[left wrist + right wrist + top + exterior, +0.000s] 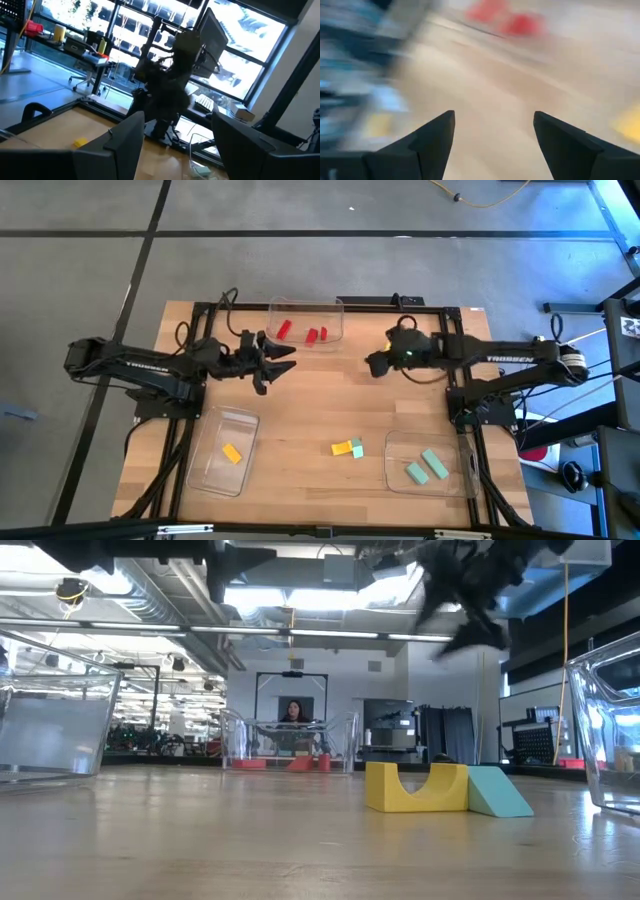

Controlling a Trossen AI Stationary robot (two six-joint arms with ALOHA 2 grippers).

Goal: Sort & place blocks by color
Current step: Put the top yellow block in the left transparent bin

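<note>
Seen from above, your wooden counter carries three clear trays: a far tray holding three red blocks, a near-left tray with one yellow block, and a near-right tray with two teal blocks. Two blocks are not yet sorted: a yellow arch block and a teal wedge sit touching each other on bare wood between the two near trays. Your left gripper hovers just beside the far tray with its fingers wide apart and nothing between them. Your right gripper hovers over the middle of the counter, also spread wide and empty. You appear to be between picks. The next move likely calls for bringing one gripper down over the touching pair and closing on one block without nudging the other. There is open wood all around that pair, so approach room looks generous; the tray walls on either side and the counter's near edge are the limits to mind.
</note>
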